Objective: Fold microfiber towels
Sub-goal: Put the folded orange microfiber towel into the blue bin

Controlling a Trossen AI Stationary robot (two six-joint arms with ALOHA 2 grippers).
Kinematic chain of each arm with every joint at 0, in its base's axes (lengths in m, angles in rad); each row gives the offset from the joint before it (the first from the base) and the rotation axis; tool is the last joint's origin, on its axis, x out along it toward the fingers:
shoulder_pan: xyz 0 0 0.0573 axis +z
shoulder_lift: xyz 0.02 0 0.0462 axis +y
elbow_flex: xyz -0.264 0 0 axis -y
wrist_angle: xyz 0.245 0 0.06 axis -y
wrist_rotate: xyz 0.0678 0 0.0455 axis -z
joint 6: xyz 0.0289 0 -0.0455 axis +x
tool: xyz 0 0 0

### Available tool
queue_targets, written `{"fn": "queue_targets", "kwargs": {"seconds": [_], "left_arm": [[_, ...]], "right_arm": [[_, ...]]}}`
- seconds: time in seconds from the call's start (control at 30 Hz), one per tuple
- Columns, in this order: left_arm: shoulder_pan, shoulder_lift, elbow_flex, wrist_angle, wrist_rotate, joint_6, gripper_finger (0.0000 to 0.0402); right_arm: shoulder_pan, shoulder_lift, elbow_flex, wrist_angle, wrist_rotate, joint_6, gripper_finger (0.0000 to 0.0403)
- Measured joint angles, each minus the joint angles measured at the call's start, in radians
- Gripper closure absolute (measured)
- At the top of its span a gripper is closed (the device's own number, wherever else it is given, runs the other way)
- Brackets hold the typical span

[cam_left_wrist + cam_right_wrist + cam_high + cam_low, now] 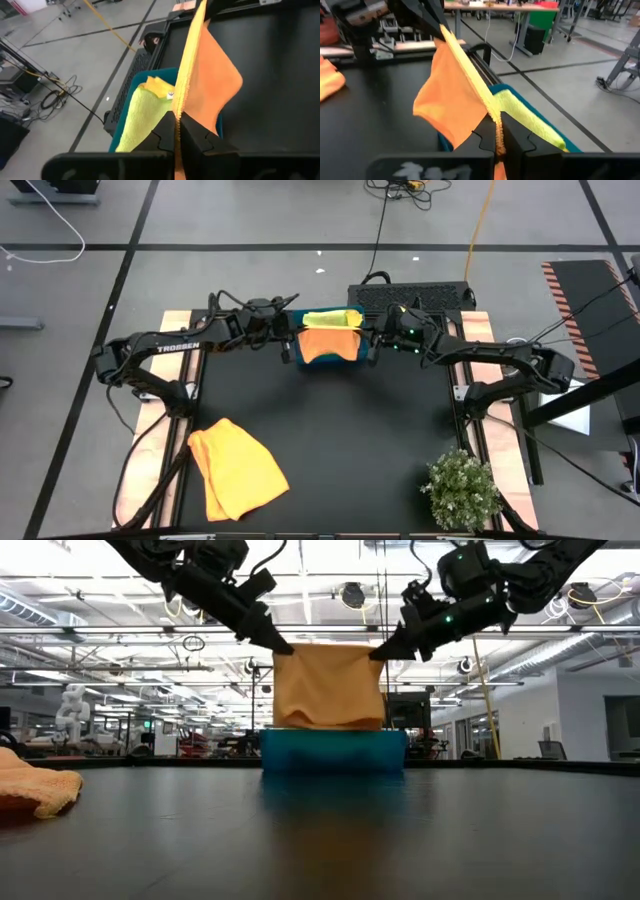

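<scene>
Nearest the low camera, a crumpled orange microfiber towel [236, 468] lies on the black desk [350, 430], well apart from both sets of jaws, on the left arm's side. On the opposite near corner, well clear of the right arm, stands a small bushy green plant [461, 488].

Farther back, the two arms meet over the far edge of the desk. The left gripper [283, 647] has its jaws pinched shut on one upper corner of a second orange microfiber towel [328, 688]. The right gripper [377, 653] has its jaws pinched shut on the other upper corner. This towel hangs between the two sets of jaws as a folded sheet, its top edge stretched from one to the other. In each wrist view the stitched hem runs straight into the closed fingertips.

Directly below the jaws sits a teal rectangular plastic tray [333, 751]. The lower edge of the hanging towel reaches down to the tray's rim; whether it touches the contents cannot be told.

Inside the tray, beneath and just behind the held towel, lie a lime green microfiber towel [140, 112] and a pale yellow microfiber towel [160, 88], the yellow resting on the green.
</scene>
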Motion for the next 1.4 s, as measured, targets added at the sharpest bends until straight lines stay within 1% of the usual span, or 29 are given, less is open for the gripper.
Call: {"fn": "queue_targets", "kwargs": {"seconds": [0.13, 0.3, 0.4, 0.6, 0.73, 0.83, 0.93, 1.03, 1.13, 1.23, 1.3, 1.4], "left_arm": [[0.003, 0.028, 0.0, -0.011, -0.003, 0.004, 0.0397], [0.009, 0.041, -0.001, -0.036, 0.007, -0.009, 0.0388], [0.013, 0.042, -0.001, -0.044, 0.02, -0.017, 0.0396], [0.036, 0.042, -0.001, -0.041, 0.04, -0.023, 0.039], [0.059, 0.063, 0.001, -0.06, 0.076, -0.026, 0.0397], [0.076, 0.092, 0.002, -0.049, 0.093, -0.031, 0.0392], [0.085, 0.129, -0.001, -0.051, 0.094, -0.028, 0.039], [0.098, 0.163, -0.001, -0.027, 0.079, -0.02, 0.0397], [0.108, 0.189, -0.002, 0.021, 0.048, -0.01, 0.0392], [0.123, 0.194, -0.002, 0.044, 0.028, 0.001, 0.0384], [0.133, 0.202, -0.001, 0.07, 0.026, 0.008, 0.0387], [0.154, 0.206, -0.001, 0.082, 0.054, 0.003, 0.0397]], "right_arm": [[-0.003, 0.027, 0.0, -0.004, 0.006, -0.001, 0.0401], [-0.004, 0.029, 0.0, -0.03, 0.004, 0.004, 0.0401], [-0.007, 0.029, 0.0, -0.034, 0.003, 0.002, 0.0401], [-0.008, 0.029, 0.0, -0.031, 0.074, -0.024, 0.0401], [-0.011, 0.035, 0.001, -0.031, 0.083, -0.023, 0.0401], [-0.011, 0.059, 0.001, -0.031, 0.091, -0.002, 0.0401], [-0.013, 0.114, 0.0, -0.026, 0.104, -0.007, 0.0401], [-0.017, 0.166, 0.0, 0.024, 0.118, -0.033, 0.0401], [-0.03, 0.207, -0.001, 0.085, 0.127, -0.041, 0.0401], [-0.054, 0.224, -0.001, 0.12, 0.143, -0.044, 0.0401], [-0.077, 0.227, -0.001, 0.116, 0.162, -0.047, 0.0401], [-0.107, 0.227, 0.0, 0.118, 0.143, -0.036, 0.0401]]}}
